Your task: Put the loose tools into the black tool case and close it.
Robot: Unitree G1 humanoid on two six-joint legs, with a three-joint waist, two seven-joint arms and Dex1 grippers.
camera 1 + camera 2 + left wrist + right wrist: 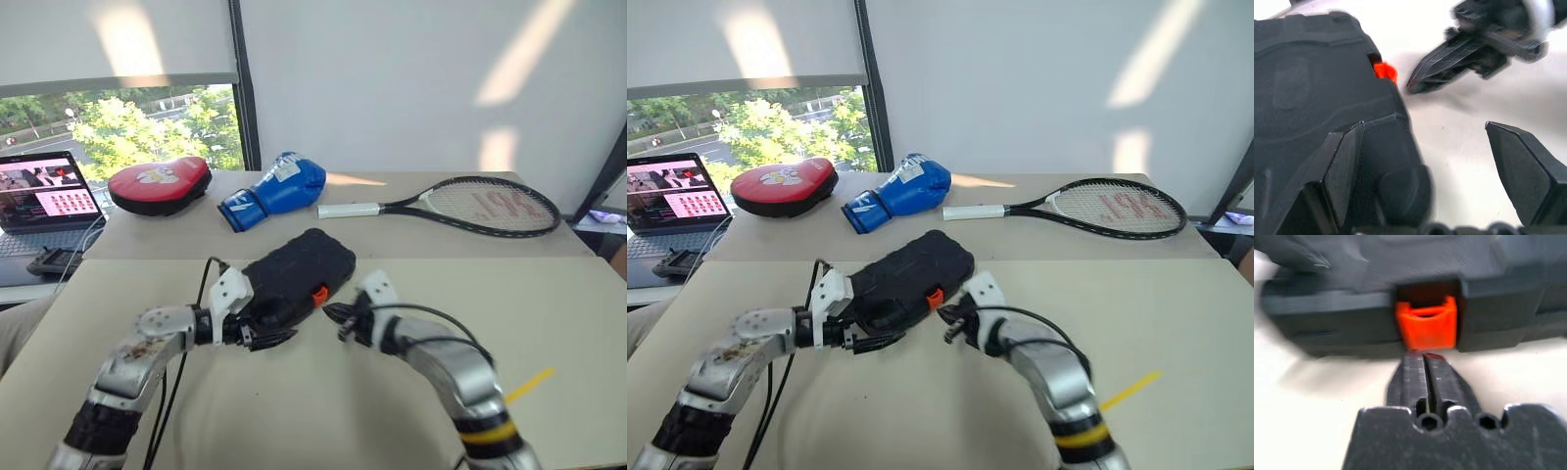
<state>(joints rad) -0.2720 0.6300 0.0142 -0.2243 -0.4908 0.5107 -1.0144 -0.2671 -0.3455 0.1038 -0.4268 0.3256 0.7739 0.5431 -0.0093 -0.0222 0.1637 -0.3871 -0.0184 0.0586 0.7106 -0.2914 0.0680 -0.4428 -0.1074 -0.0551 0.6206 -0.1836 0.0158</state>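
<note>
The flat black textured plastic tool case (297, 275) lies closed on the beige tabletop (549, 304). Left end effector (263, 326) spread wide at its corner; right end effector (1424, 363) clenched, tips by the small orange latch (1426, 327).

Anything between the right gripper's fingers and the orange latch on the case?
Nothing. In the right wrist view the right gripper points straight at the orange latch of the black tool case, with bare table beneath the short gap.

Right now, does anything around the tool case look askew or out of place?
The black tool case lies shut but skewed diagonally on the table. A loose yellow strip lies by the right arm. Nothing looks spilled or damaged.
</note>
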